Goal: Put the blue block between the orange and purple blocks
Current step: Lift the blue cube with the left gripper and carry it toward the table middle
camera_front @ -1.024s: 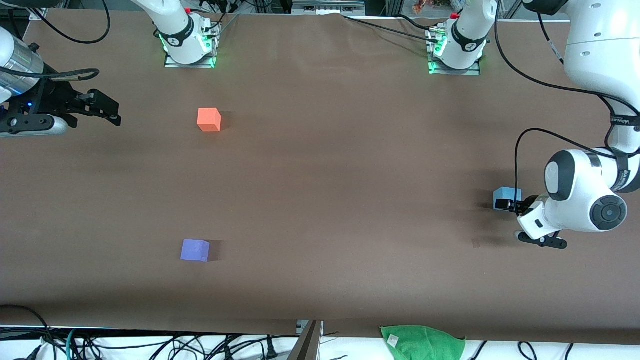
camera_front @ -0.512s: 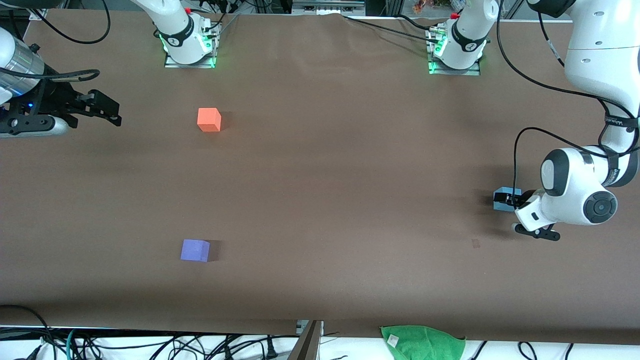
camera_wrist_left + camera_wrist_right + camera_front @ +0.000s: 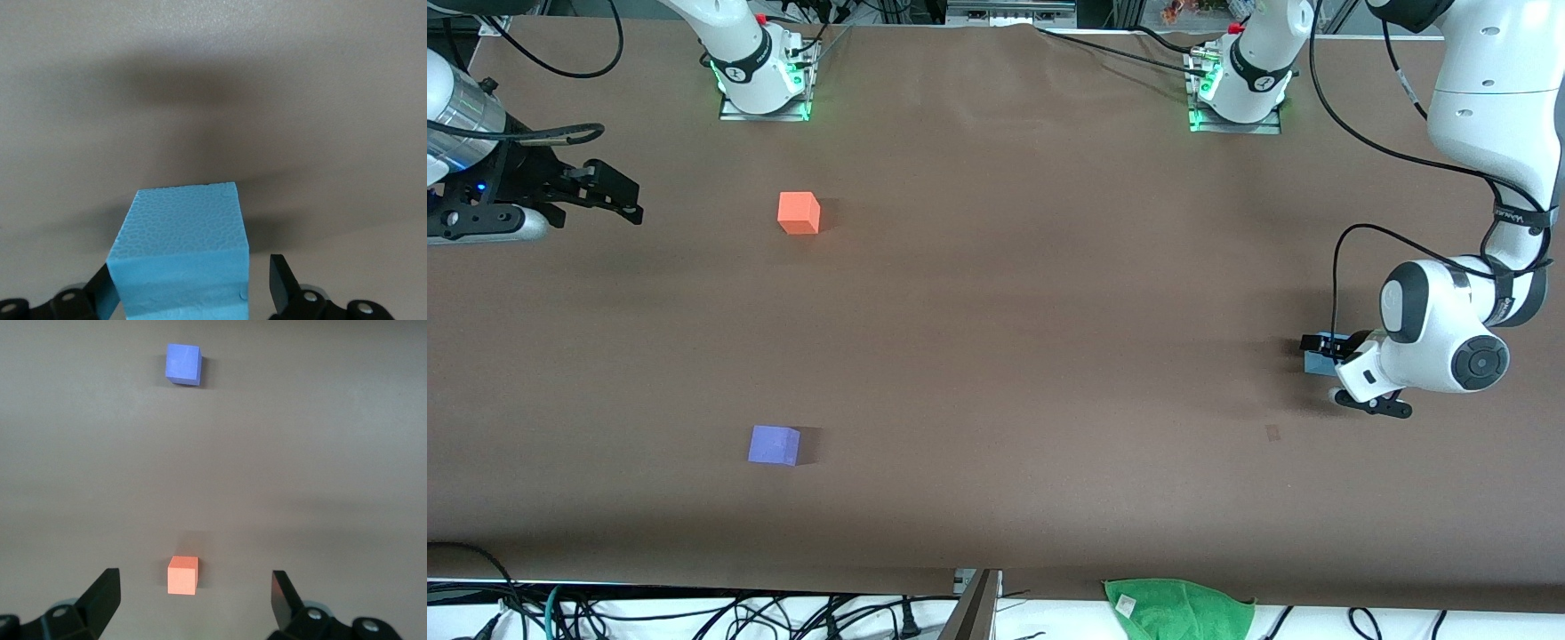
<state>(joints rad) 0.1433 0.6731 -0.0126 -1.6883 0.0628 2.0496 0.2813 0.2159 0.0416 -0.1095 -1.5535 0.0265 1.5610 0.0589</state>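
Towel [image 3: 1179,606], green, lay bunched at the desk [image 3: 996,356] edge closest to the front camera. Next up the desk I logged the purple block [image 3: 773,444], sitting alone toward the right arm's end. Farther from the camera, at the left arm's end, I saw the blue block [image 3: 1316,360] resting on the desk with the left gripper [image 3: 1327,354] down around it. In the left wrist view the blue block [image 3: 180,257] sat between the two fingers [image 3: 283,283], one finger touching a side face and the other with a narrow gap, so I noted the gripper as released, not yet clamped. The orange block [image 3: 799,212] stood farther still, roughly in line with the purple one. The right gripper [image 3: 609,191] waited over the desk edge at its own end, jaws spread wide, holding nothing.
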